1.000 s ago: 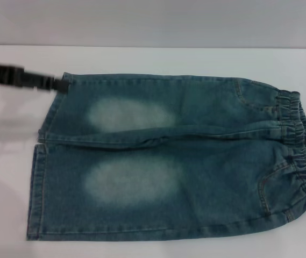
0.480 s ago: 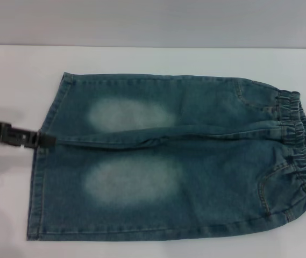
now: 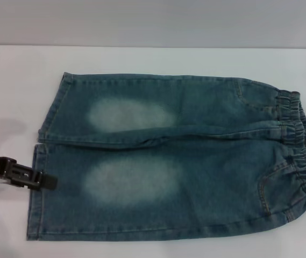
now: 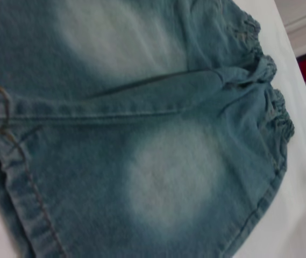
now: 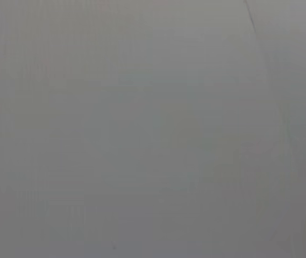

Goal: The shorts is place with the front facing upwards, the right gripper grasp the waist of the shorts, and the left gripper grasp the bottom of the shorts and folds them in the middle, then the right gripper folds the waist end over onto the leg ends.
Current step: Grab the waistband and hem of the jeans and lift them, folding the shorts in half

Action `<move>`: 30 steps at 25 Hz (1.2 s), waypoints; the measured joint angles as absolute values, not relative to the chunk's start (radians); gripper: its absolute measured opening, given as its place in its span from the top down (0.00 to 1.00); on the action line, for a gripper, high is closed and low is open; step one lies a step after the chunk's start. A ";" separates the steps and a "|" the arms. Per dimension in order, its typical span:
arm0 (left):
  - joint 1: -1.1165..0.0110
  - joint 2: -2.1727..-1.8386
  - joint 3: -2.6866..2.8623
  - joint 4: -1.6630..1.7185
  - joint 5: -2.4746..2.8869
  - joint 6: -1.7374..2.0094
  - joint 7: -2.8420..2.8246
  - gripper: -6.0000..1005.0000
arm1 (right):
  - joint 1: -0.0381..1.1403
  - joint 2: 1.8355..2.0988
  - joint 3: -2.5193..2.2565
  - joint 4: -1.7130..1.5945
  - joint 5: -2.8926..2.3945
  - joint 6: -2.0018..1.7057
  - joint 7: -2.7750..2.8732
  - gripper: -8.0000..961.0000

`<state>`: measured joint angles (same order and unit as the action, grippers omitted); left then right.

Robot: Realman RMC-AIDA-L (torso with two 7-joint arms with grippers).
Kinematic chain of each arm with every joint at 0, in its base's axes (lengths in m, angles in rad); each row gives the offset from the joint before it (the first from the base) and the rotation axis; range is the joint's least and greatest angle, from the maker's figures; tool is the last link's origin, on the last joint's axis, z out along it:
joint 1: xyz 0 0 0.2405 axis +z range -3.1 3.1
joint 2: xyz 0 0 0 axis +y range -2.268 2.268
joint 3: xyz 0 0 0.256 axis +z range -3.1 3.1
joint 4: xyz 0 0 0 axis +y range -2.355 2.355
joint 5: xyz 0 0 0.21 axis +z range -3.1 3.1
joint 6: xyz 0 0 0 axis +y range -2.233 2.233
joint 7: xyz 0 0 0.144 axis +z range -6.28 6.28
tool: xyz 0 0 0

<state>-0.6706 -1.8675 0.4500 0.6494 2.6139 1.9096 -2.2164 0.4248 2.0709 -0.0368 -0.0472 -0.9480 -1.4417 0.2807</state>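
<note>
White tabletop [image 3: 13, 80] under a pale grey back wall; one garment on it.

Long blue-green denim shorts [image 3: 196, 161] lie flat, front up, with a pale faded oval patch on each leg. Landmark for all places below: the shorts.
- Gathered dark-blue elastic waist of the shorts [image 3: 303, 145] is at the garment's right end, ruffled, with stitched pocket seams just inboard of it.
- Straight double-stitched hems — the bottom of the shorts [image 3: 37, 183] — form the left end. The two leg ends sit side by side, the nearer one stepped slightly further left than the farther one.
- Inner leg seams meet along the garment's mid-line, with a small fold ridge there.

Black two-fingered left gripper [image 3: 44, 181] comes in from beyond the left end, its tip at the nearer leg's hem, overlapping the hem edge. Jaw state: cannot tell — the fingers read as one dark block. Left wrist view shows mostly denim: hem stitching, both faded patches, waistband at the far end.

Right gripper: not seen; its wrist view shows plain grey surface only.
</note>
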 joint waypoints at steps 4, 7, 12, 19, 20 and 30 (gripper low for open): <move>-0.664 -1.870 0.456 0.649 2.614 1.914 -2.228 0.25 | 0.430 2.070 -0.037 -0.049 -0.948 -1.442 0.281 0.38; -0.656 -1.867 0.457 0.652 2.614 1.913 -2.233 0.34 | 0.433 2.069 -0.037 -0.051 -0.948 -1.441 0.281 0.38; -0.639 -1.862 0.462 0.649 2.616 1.903 -2.252 0.36 | 0.436 2.069 -0.037 -0.052 -0.948 -1.441 0.281 0.38; -0.611 -1.856 0.485 0.648 2.623 1.898 -2.326 0.36 | 0.444 2.069 -0.037 -0.052 -0.948 -1.422 0.281 0.38; -0.611 -1.856 0.485 0.648 2.623 1.898 -2.326 0.36 | 0.445 2.069 -0.037 -0.053 -0.948 -1.419 0.281 0.38; -0.575 -1.874 0.593 0.649 2.625 1.837 -2.402 0.36 | 0.450 2.068 -0.045 -0.053 -0.955 -1.413 0.281 0.38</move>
<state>-0.5746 -1.8738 0.5925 0.6488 2.6247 1.8372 -2.4023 0.4495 2.0684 -0.0455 -0.0526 -0.9546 -1.4128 0.2806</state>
